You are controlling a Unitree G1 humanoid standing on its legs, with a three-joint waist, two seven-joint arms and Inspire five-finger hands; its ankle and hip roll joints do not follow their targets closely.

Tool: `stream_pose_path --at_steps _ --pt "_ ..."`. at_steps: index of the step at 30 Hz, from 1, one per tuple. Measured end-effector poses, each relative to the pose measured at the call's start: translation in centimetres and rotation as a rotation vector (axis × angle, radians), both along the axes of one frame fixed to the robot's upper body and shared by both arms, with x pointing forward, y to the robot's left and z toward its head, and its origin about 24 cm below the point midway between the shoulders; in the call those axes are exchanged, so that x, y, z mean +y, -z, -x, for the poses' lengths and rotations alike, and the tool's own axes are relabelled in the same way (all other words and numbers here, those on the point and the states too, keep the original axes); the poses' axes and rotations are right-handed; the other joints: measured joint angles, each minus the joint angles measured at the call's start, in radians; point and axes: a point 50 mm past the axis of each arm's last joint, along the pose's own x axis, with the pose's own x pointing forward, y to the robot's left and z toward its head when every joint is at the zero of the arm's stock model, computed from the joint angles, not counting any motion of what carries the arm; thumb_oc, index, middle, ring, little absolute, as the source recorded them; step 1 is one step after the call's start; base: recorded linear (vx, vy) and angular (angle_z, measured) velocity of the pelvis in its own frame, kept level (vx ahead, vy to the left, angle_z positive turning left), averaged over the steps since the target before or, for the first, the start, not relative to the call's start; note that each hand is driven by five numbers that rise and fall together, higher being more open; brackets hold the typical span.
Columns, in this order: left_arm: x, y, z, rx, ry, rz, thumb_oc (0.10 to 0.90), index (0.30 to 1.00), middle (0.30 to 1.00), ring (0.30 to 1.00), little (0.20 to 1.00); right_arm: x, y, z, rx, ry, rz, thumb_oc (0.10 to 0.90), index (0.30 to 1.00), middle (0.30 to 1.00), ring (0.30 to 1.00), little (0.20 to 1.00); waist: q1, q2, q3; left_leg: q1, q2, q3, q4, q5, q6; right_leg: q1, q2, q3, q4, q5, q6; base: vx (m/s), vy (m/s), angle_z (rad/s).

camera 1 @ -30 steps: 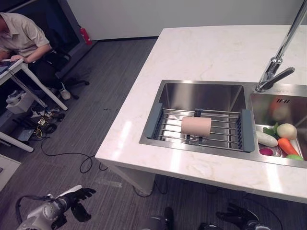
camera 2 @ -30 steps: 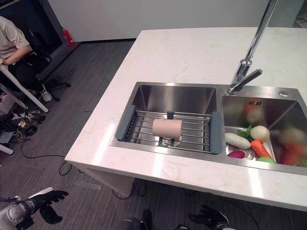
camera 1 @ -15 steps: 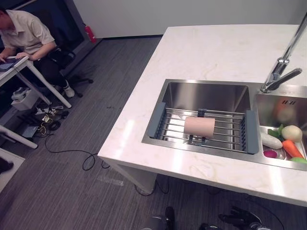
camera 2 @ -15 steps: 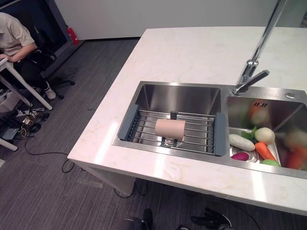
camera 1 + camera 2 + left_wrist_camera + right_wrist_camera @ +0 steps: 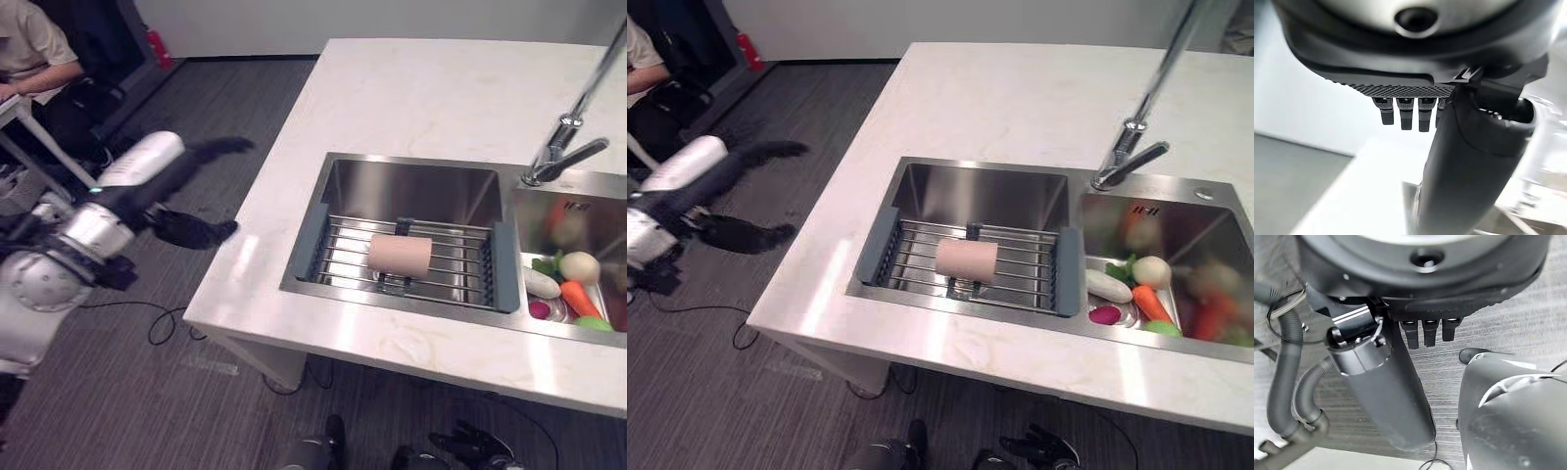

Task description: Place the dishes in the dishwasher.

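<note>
The pinkish cup point(image 5: 400, 256) lies on its side on the wire rack point(image 5: 343, 257) across the left sink basin point(image 5: 411, 191), near the middle of the left eye view. The left hand point(image 5: 201, 186) hangs at about 9 o'clock from the cup, off the surface point(image 5: 431, 98) edge and over the grey floor point(image 5: 245, 108), fingers straight and spread, holding nothing. The right hand point(image 5: 1038, 450) sits low at 6 o'clock below the surface edge; its wrist view shows the fingers point(image 5: 1425, 333) extended toward the floor, empty. No dishwasher can be made out. To do this step well, the left hand probably needs to travel toward 3 o'clock over the rim, come down around the cup's round side rather than its ends, and close gently so it does not roll along the bars. Toy vegetables point(image 5: 573, 279) fill the right basin by the faucet point(image 5: 560, 157). A small dark mark on that basin's wall is too blurred to read.
</note>
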Motion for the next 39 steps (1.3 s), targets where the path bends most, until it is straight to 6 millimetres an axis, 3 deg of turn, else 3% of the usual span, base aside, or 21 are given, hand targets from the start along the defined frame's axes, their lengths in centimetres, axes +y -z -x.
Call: stream_pose_path --at_steps 3,5,9,20,28,30,34,39 --pt "-0.8 0.8 -0.6 0.075 0.027 -0.014 0.800 0.900 0.900 0.900 0.900 -0.1 0.0 0.0 -0.001 0.006 0.002 0.800 0.900 0.900 0.900 0.900 -0.034 -0.001 0.001 0.016 0.005 0.020 -0.003 -0.001 -0.001 0.000 0.003 0.021 0.001 0.000 0.000 -0.01 -0.003 -0.23" --pt "-1.7 1.4 -1.4 0.122 0.042 -0.008 0.800 0.900 0.900 0.900 0.900 -0.5 0.1 0.9 0.023 0.045 0.003 0.800 0.900 0.900 0.900 0.900 -0.040 -0.001 0.001 0.033 0.010 0.044 -0.013 -0.003 -0.003 -0.001 0.007 0.049 0.004 0.001 0.001 -0.01 -0.005 -0.32" --pt "-2.0 1.7 -2.2 0.156 0.031 -0.014 0.800 0.900 0.900 0.900 0.900 -0.8 0.4 2.1 0.065 0.074 0.000 0.800 0.900 0.900 0.900 0.900 -0.091 -0.004 0.002 0.044 0.017 0.063 -0.013 -0.005 -0.003 -0.002 0.015 0.070 0.002 0.006 0.002 -0.01 -0.010 -0.19" --pt "-4.0 2.6 -3.4 0.228 0.066 -0.036 0.800 0.900 0.900 0.900 0.900 -1.1 0.8 5.2 0.107 0.176 -0.035 0.800 0.900 0.900 0.900 0.900 -0.152 -0.002 0.001 0.067 0.039 0.119 -0.015 -0.021 -0.015 -0.008 0.034 0.126 -0.004 0.016 -0.003 0.01 -0.011 -0.17" --pt "-5.4 3.3 -4.3 0.279 0.071 -0.024 0.800 0.900 0.900 0.900 0.900 -1.0 0.7 4.6 0.080 0.174 -0.038 0.800 0.900 0.900 0.900 0.900 -0.183 -0.008 -0.003 0.079 0.042 0.159 -0.017 -0.024 -0.007 -0.020 0.039 0.166 -0.006 0.028 0.003 0.01 -0.005 -0.14" --pt "-5.1 3.8 -4.6 0.322 0.049 -0.022 0.800 0.900 0.900 0.900 0.900 -1.0 0.7 4.6 0.080 0.174 -0.039 0.800 0.900 0.900 0.900 0.900 -0.202 -0.010 -0.006 0.081 0.043 0.164 -0.017 -0.027 -0.006 -0.020 0.040 0.175 -0.005 0.030 0.005 0.02 0.008 -0.11" --pt "-4.9 5.0 -5.1 0.390 0.024 0.021 0.800 0.900 0.900 0.900 0.900 -1.0 0.8 5.0 0.090 0.176 -0.040 0.800 0.900 0.900 0.900 0.900 -0.203 -0.010 -0.009 0.084 0.045 0.177 -0.016 -0.036 -0.012 -0.023 0.040 0.185 -0.006 0.034 0.004 0.01 0.006 -0.09" --pt "-4.6 6.7 -5.3 0.447 -0.005 -0.047 0.800 0.900 0.900 0.900 0.900 -1.0 0.8 4.9 0.088 0.176 -0.041 0.800 0.900 0.900 0.900 0.900 -0.210 -0.007 -0.016 0.085 0.044 0.190 -0.016 -0.038 -0.008 -0.029 0.041 0.202 -0.008 0.040 0.007 0.01 0.014 -0.08"
